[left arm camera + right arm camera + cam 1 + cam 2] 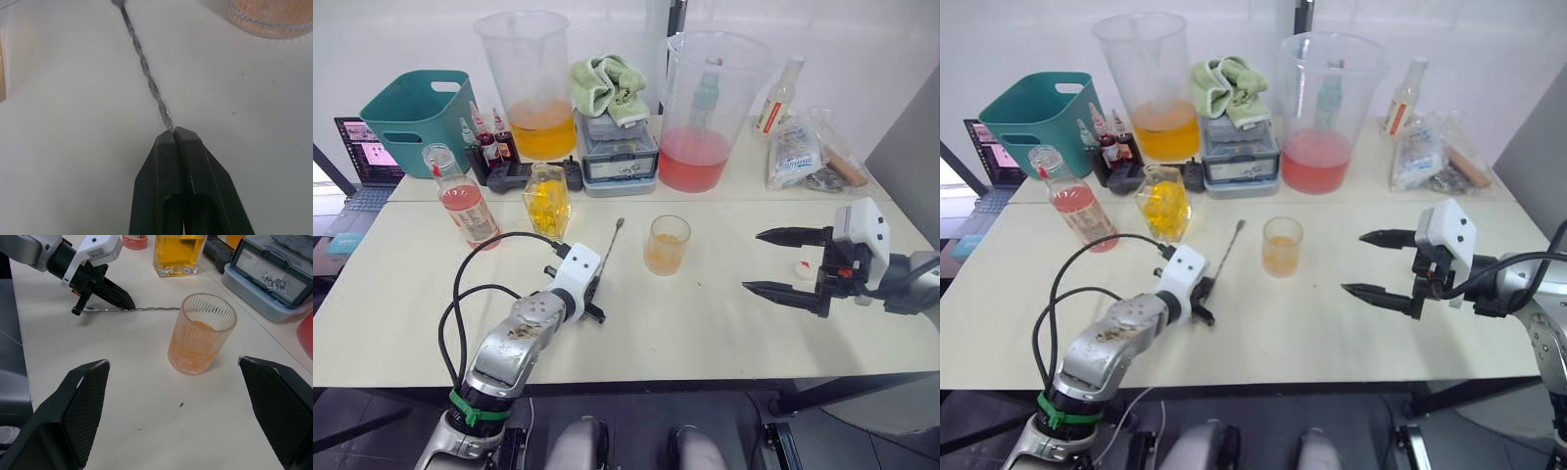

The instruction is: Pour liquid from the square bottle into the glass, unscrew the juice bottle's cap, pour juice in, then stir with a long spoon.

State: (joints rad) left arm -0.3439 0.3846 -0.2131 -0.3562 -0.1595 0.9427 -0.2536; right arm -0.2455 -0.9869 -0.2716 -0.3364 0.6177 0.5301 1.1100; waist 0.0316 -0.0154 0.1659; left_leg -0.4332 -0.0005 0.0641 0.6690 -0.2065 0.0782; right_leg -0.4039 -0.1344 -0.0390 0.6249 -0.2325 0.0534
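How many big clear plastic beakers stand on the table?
2. One big clear plastic beaker with orange liquid stands at the back left; one with pink liquid stands at the back right. None seems hidden.

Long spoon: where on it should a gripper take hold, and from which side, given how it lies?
Grip the twisted stem near its handle end, from above. The long spoon lies flat on the table, pointing toward the back of the table. The left gripper is shut on that end.

The long spoon [144,73] is cut off at its bowl end, and the glass [269,17] is seen only at its base.
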